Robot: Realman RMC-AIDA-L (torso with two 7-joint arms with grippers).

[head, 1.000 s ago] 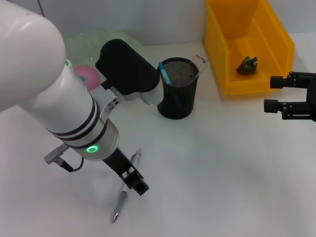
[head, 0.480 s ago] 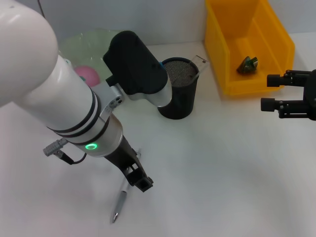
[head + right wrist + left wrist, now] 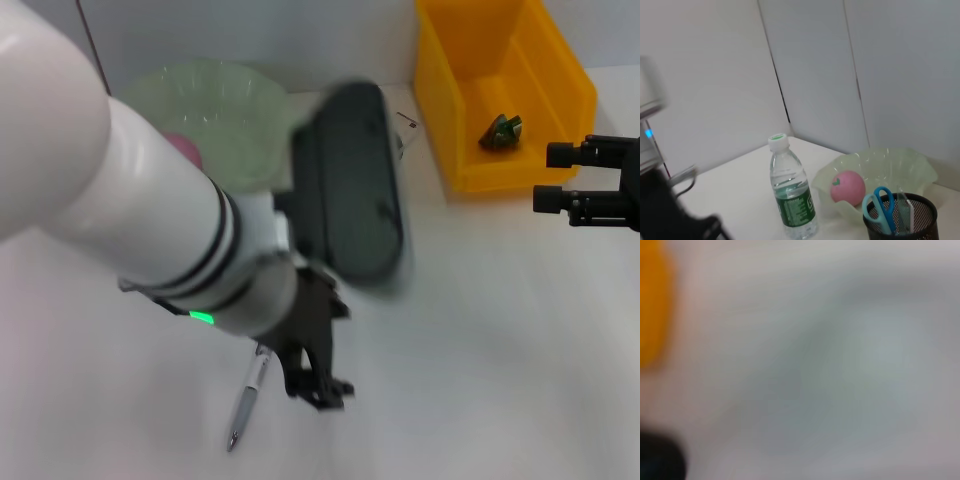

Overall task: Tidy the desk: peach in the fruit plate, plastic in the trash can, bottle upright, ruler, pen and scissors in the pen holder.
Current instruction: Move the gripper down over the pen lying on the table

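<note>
The peach (image 3: pixel 847 186) lies in the fruit plate (image 3: pixel 905 169), the bottle (image 3: pixel 792 200) beside it, scissors (image 3: pixel 883 204) in the pen holder (image 3: pixel 920 225).

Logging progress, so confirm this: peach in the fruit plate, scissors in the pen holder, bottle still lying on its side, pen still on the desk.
Wrong on one point: the bottle stands upright, as the right wrist view shows. The peach is in the fruit plate, the scissors in the pen holder, and the pen lies on the desk.

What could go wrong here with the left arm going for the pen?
The left gripper sits beside the pen, not over it, so a close may miss or roll it. The arm's bulk hides the pen holder from the head view and could bump it. The right gripper idles near the yellow bin.
</note>
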